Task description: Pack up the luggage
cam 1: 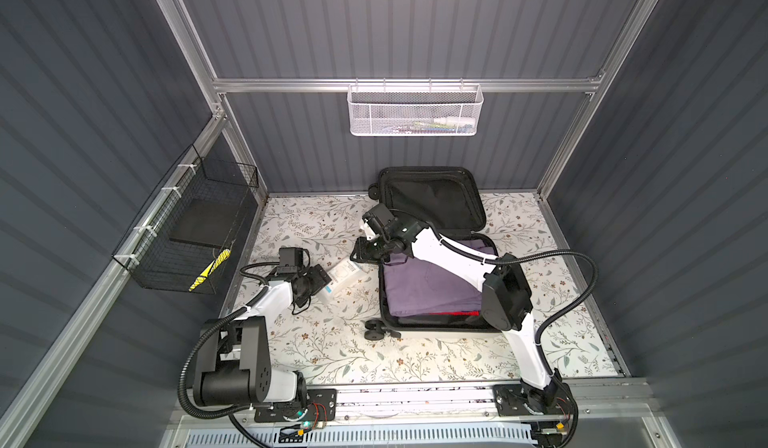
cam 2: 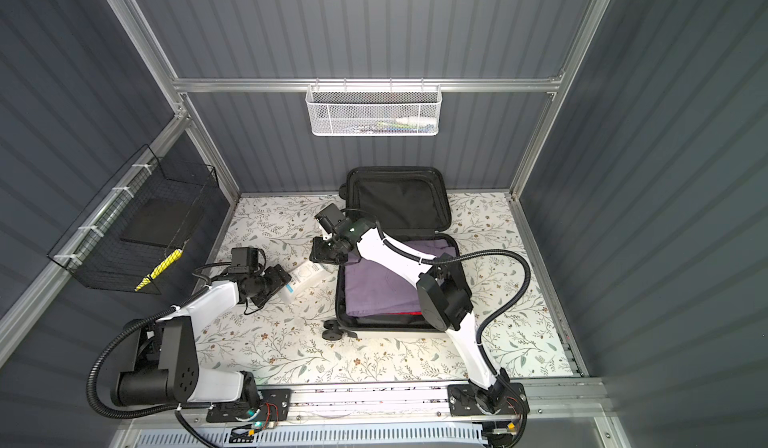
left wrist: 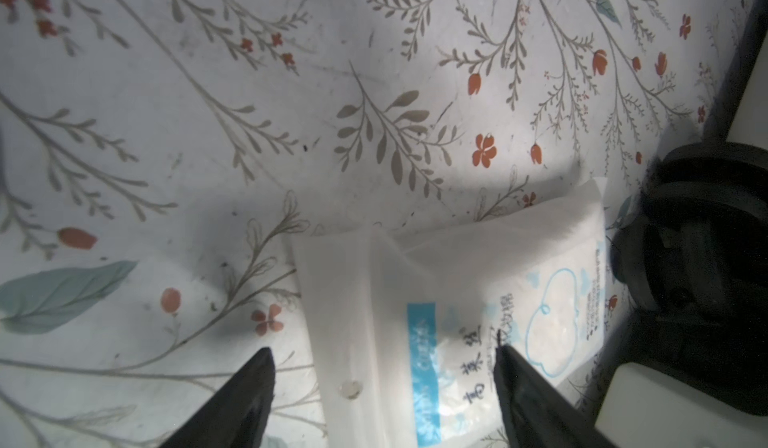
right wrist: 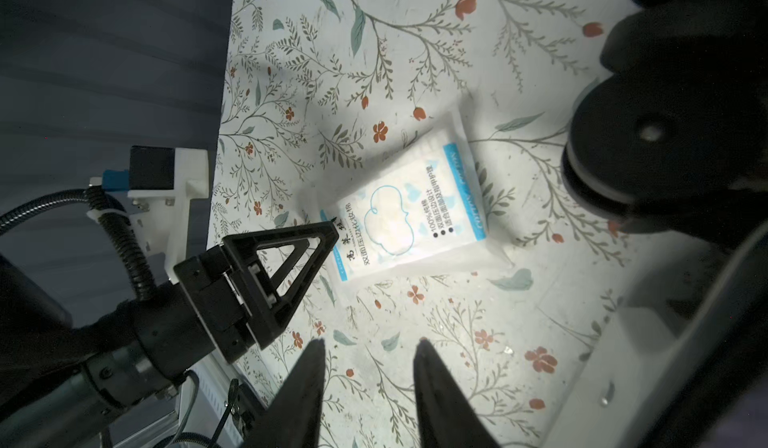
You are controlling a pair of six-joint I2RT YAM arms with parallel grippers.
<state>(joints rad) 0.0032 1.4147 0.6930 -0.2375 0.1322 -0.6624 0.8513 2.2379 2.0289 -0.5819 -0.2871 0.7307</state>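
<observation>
The luggage (cam 1: pixel 432 200) (cam 2: pixel 399 200) lies open at the back of the table, its lid leaning on the rear wall. Purple clothing (cam 1: pixel 424 284) fills its lower half. A white packet of cotton pads (cam 1: pixel 345 277) (right wrist: pixel 411 213) lies flat on the floral cloth just left of the luggage. My left gripper (left wrist: pixel 383 348) (cam 1: pixel 326 284) is open and low over the packet's (left wrist: pixel 457 284) near end, one finger on each side. My right gripper (right wrist: pixel 370 344) (cam 1: pixel 365 254) hovers beside the luggage's left edge, open, with only cloth showing between its fingers.
A luggage wheel (left wrist: pixel 706 225) stands nearer to me than the packet. A white mesh basket (cam 1: pixel 415 111) holding small items hangs on the back rail. A black wire basket (cam 1: pixel 195 234) on the left wall holds a flat black thing and a yellow item (cam 1: pixel 208 273).
</observation>
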